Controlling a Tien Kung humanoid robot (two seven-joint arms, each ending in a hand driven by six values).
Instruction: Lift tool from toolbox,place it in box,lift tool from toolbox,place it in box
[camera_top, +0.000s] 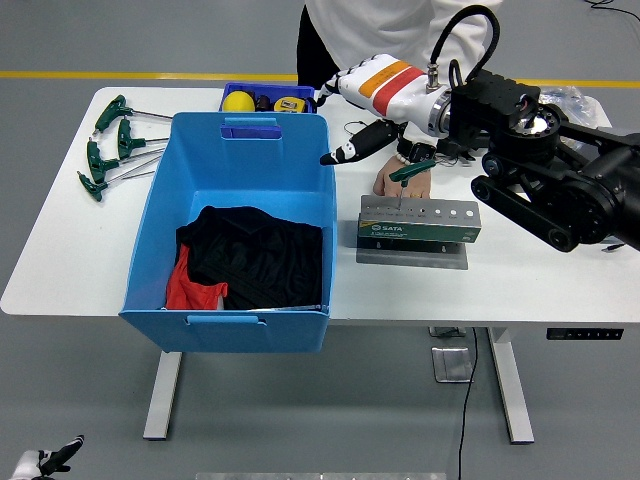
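My right hand (342, 112) hangs open and empty above the table, just past the right rear corner of the big blue box (160, 215), with its white-and-orange forearm behind it. The box holds black cloth (260, 255) and a bit of red cloth (188, 290); a tool's metal shaft shows along its front edge. The grey-green tool rack (418, 222) stands right of the box. A person's hand (402, 182) rests behind the rack and holds a green T-handle tool (412, 170) upright at its top. My left hand (42, 462) shows only as a small shape in the bottom left corner, below the table.
Several green T-handle keys (108, 145) lie at the table's far left. A small blue tray (268, 98) with a yellow ball and a tape measure sits behind the box. A plastic bag (552, 112) and a grey case (612, 150) are at the right rear.
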